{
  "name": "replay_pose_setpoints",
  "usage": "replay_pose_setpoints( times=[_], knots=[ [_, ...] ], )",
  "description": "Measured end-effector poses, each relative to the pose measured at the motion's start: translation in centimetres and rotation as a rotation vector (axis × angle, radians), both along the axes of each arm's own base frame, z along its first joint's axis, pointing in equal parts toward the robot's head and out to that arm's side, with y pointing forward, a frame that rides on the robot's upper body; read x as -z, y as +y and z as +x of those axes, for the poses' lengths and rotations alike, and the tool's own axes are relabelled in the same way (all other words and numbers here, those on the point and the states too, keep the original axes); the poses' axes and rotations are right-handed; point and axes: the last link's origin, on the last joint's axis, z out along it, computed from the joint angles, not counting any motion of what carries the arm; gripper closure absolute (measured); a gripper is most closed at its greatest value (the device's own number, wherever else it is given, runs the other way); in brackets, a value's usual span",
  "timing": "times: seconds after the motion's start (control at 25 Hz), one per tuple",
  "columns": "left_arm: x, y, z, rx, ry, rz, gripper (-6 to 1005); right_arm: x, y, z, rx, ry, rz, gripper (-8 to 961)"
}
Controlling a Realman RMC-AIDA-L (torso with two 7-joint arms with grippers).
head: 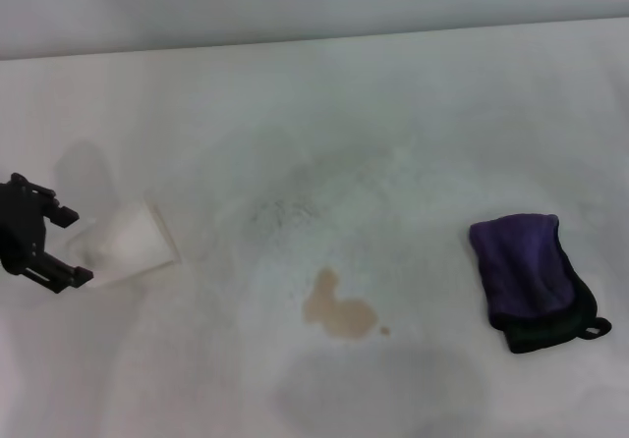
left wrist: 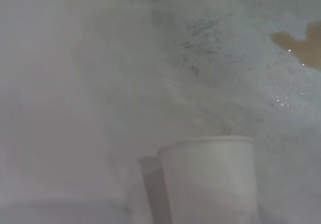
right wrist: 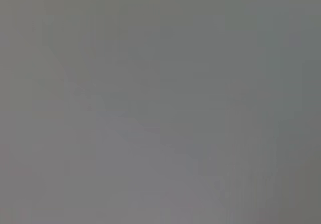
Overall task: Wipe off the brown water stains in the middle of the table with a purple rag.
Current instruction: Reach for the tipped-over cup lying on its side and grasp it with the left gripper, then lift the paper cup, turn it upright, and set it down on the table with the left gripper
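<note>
The left gripper (head: 71,246) is open beside a white paper cup (head: 123,244), while the purple rag (head: 531,276) is lying right of the brown water stains (head: 339,310) on the table (head: 393,114).

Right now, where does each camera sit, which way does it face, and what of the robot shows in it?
Head view: high, looking forward and down at the table; brown water stains centre, purple rag right, left gripper at the paper cup.
Left wrist view: low, facing the paper cup, stains beyond; no fingers show.
Right wrist view: blank grey; nothing identifiable.
Shared: head and left wrist both show cup and stains.
</note>
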Motion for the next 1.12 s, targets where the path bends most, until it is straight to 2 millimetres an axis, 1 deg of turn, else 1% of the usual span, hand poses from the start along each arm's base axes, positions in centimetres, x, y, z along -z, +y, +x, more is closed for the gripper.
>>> replay_pose_setpoints(
  times=[0.2,0.4,0.6,0.68,0.92,1.12],
  knots=[
    [0.4,0.4,-0.1,0.01,-0.008,0.029,127,0.0,-0.2,0.1,0.003,0.002,0.0,77],
    [1.6,0.6,0.1,0.028,-0.034,0.013,127,0.0,-0.3,0.1,0.002,0.001,0.001,77],
    [2.4,0.5,0.3,0.035,-0.046,-0.007,127,0.0,-0.1,0.0,-0.002,0.0,0.002,77],
    [3.0,0.4,0.0,0.033,-0.051,-0.008,126,-0.1,0.0,0.0,-0.004,0.0,0.003,77],
    [3.6,0.5,-0.8,0.027,-0.049,0.024,126,-0.1,0.1,-0.2,-0.01,0.0,0.003,77],
    [3.9,0.6,-0.8,0.031,-0.067,0.037,127,0.0,0.3,-0.3,-0.015,0.001,0.001,76]
  ],
)
